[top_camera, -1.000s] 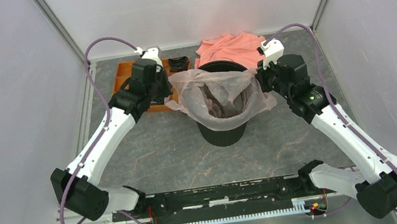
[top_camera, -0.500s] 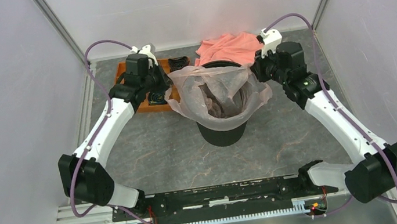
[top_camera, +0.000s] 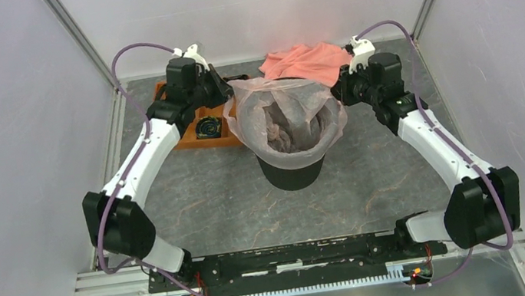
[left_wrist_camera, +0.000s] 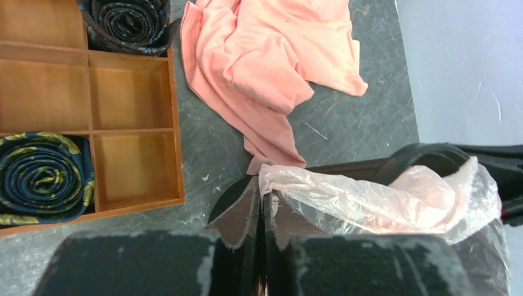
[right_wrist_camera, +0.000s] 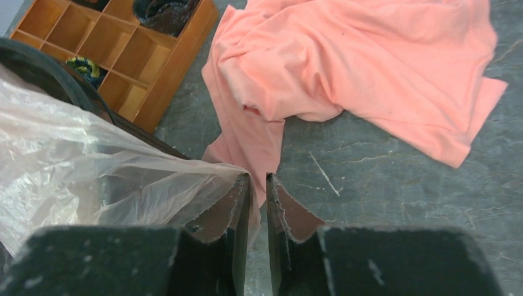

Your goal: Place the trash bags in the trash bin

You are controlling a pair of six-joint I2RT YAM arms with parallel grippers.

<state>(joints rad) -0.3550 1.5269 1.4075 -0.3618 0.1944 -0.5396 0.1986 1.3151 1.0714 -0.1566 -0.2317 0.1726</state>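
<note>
My left pincer [left_wrist_camera: 260, 185] is squeezed tight on the edge of the trash bag [left_wrist_camera: 376, 197]. The thin pink film runs from my tips across the rim of the trash bin [left_wrist_camera: 425, 154]. My right pincer [right_wrist_camera: 258, 182] stands a narrow slit apart. The film's other edge touches the tip of one finger [right_wrist_camera: 223, 209], and I cannot tell whether it is gripped. The bag lines the black bin, its mouth folded out over the rim and its body sagging inside. Behind the bin a salmon cloth [right_wrist_camera: 370, 61] lies crumpled on the worktop [top_camera: 213, 201]. Left of the bin an orange tray [left_wrist_camera: 176, 123] holds rolled ties [left_wrist_camera: 40, 176].
</note>
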